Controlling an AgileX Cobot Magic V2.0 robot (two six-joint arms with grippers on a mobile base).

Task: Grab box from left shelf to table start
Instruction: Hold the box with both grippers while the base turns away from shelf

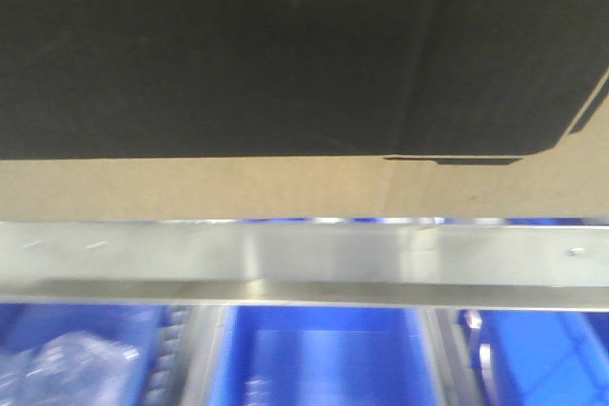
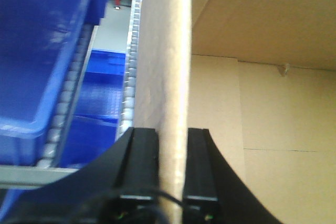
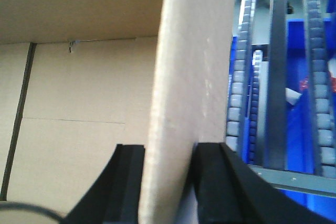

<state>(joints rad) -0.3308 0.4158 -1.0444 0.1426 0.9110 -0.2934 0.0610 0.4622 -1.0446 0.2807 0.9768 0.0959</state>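
The box (image 1: 285, 187) fills the top of the front view, brown cardboard with a black panel and pale lettering, just above the left shelf's steel front rail (image 1: 304, 263). My left gripper (image 2: 171, 140) is shut on the box's left side wall (image 2: 168, 51), one finger inside, one outside. My right gripper (image 3: 168, 156) is shut on the box's right side wall (image 3: 194, 66) the same way. The open box interior (image 3: 79, 87) shows in both wrist views. The table is out of view.
Blue plastic bins (image 1: 324, 358) sit below the rail, and one at the left holds clear plastic bags (image 1: 57, 368). Roller tracks (image 2: 131, 51) run beside the box on the left, with more of these rollers (image 3: 239, 77) and blue bins (image 3: 299, 103) on the right.
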